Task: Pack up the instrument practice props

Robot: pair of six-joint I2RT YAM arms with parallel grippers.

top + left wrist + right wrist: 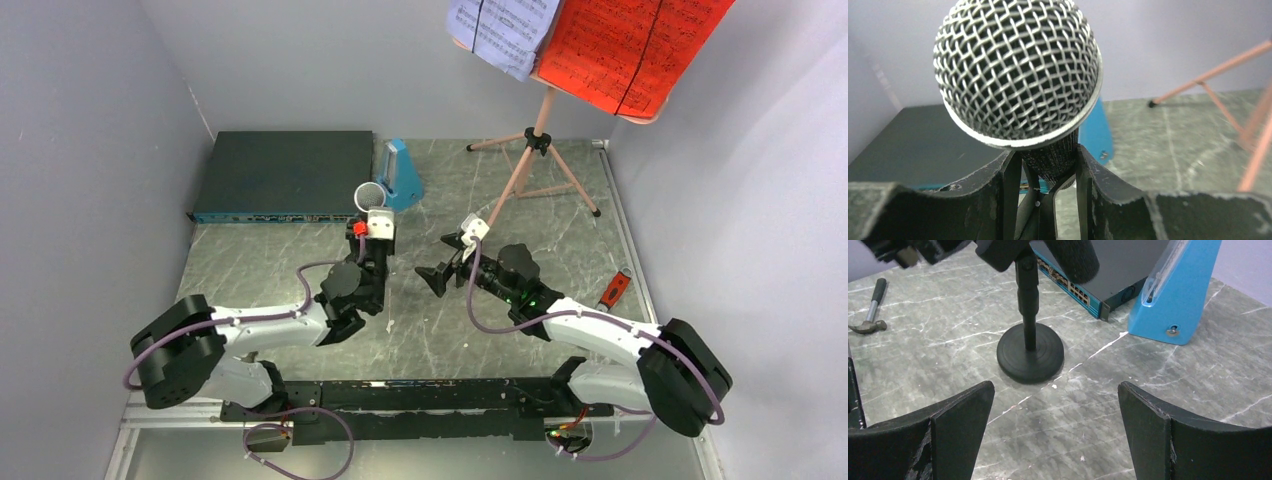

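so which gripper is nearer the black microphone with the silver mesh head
Left. The left gripper clamps the microphone just below its head; the right gripper hangs open, apart, facing its round base.

Box (285, 172): I see it at the back left of the table (430, 330).
Metronome (402, 175): just right of the box.
Microphone (369, 197): before the box's right end, beside the metronome.
Music stand (540, 140): back right, with the music sheets (630, 45) on its board.
Hand tool (614, 290): right edge, nearer the front.

No readable text or labels.
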